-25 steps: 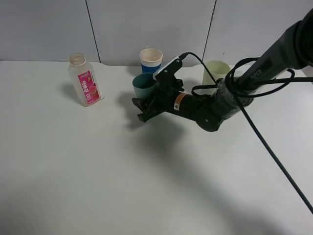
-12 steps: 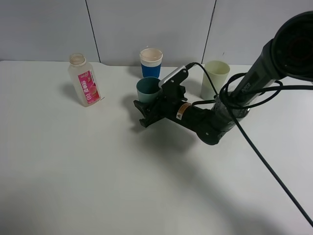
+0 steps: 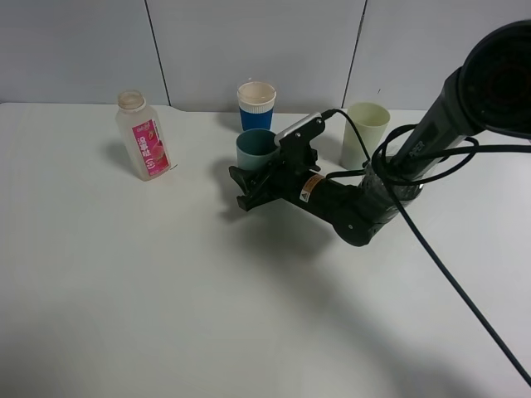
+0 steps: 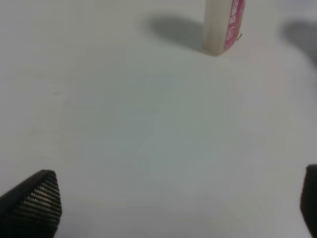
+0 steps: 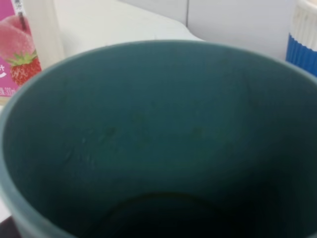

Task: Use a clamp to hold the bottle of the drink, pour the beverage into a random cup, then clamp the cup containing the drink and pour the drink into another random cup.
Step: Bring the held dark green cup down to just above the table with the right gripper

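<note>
A clear drink bottle point(image 3: 143, 135) with a pink label stands uncapped at the back left; it also shows in the left wrist view point(image 4: 223, 25) and the right wrist view point(image 5: 22, 44). My right gripper point(image 3: 246, 189) is shut on a teal cup point(image 3: 255, 149), which it holds upright near the table's middle. The cup's dark inside point(image 5: 158, 129) fills the right wrist view, and the fingers are hidden there. My left gripper point(image 4: 168, 203) is open and empty over bare table, well short of the bottle. It is out of the exterior high view.
A blue cup with a white rim point(image 3: 255, 102) stands just behind the teal cup, and it shows in the right wrist view point(image 5: 303, 42). A pale green cup point(image 3: 365, 133) stands at the back right, beside my right arm. Black cables trail off to the right.
My right gripper has moved a little to the right with the teal cup. The cup has stayed upright. The bottle and the other cups have not moved.
</note>
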